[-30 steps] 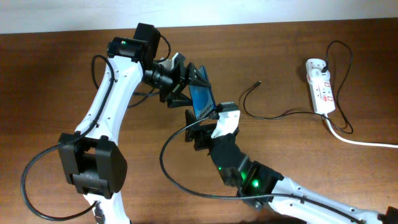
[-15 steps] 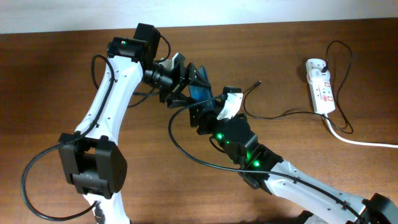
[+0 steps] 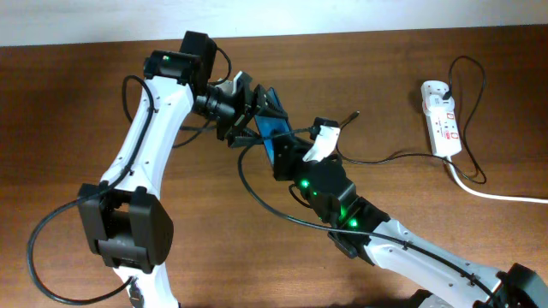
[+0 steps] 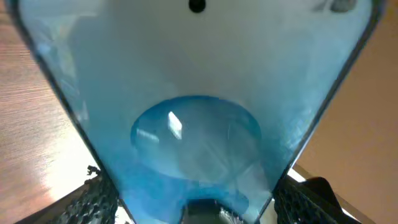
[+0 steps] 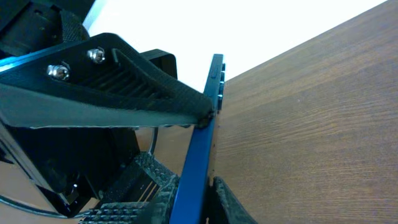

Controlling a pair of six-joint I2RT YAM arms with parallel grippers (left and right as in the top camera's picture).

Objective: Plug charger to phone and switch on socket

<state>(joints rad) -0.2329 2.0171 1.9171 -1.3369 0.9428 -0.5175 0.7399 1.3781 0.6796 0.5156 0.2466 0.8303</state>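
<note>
Wooden table [image 3: 68, 103], phone [image 3: 274, 128] clamped in left jaws, right jaws astride it, closure unclear

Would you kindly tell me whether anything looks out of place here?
Yes: the phone is off the table, tilted on edge in the left gripper, with the right gripper astride its lower edge. The charger lies loose on the table, in neither gripper.

L tool [image 3: 255, 120] & R tool [image 3: 287, 156] box in phone [image 3: 274, 130]; table [image 3: 385, 77] twd socket [image 3: 442, 120] open, charger [image 3: 390, 156] crossing.
</note>
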